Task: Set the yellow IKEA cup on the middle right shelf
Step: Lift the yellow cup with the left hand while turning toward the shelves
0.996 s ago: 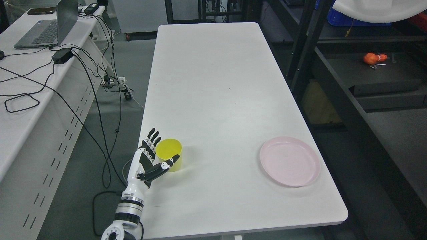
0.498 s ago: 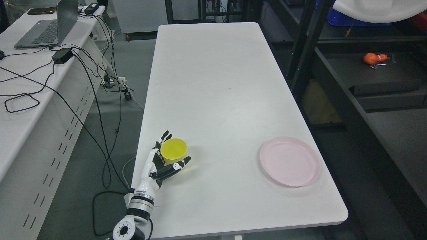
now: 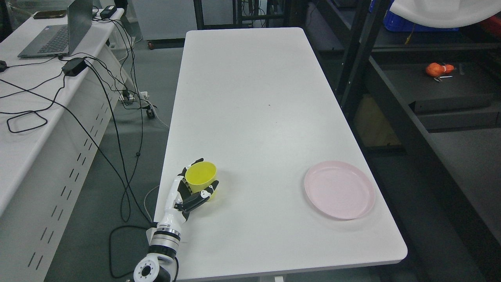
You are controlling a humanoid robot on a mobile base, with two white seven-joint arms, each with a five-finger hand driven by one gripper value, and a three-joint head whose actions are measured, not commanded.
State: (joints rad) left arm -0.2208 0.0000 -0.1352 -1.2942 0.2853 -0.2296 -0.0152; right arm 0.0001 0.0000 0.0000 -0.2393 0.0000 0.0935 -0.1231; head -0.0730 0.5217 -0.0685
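Note:
A yellow cup (image 3: 201, 175) stands upright near the front left edge of the white table (image 3: 254, 98). My left hand (image 3: 195, 184) comes in from the lower left and is curled around the cup: the fingers (image 3: 188, 167) wrap its far left side and the thumb presses its near side. The cup's base still seems to rest on the table. The dark shelf unit (image 3: 395, 117) stands to the right of the table. My right arm does not show.
A pink plate (image 3: 339, 189) lies at the front right of the table. An orange object (image 3: 436, 69) lies on a shelf at the right. A desk (image 3: 35, 117) with a laptop (image 3: 54, 37) and cables stands to the left, across a gap.
My left hand moved right to the cup and its fingers closed around it, from spread open beside it. The cup shifted slightly. The camera has shifted a little.

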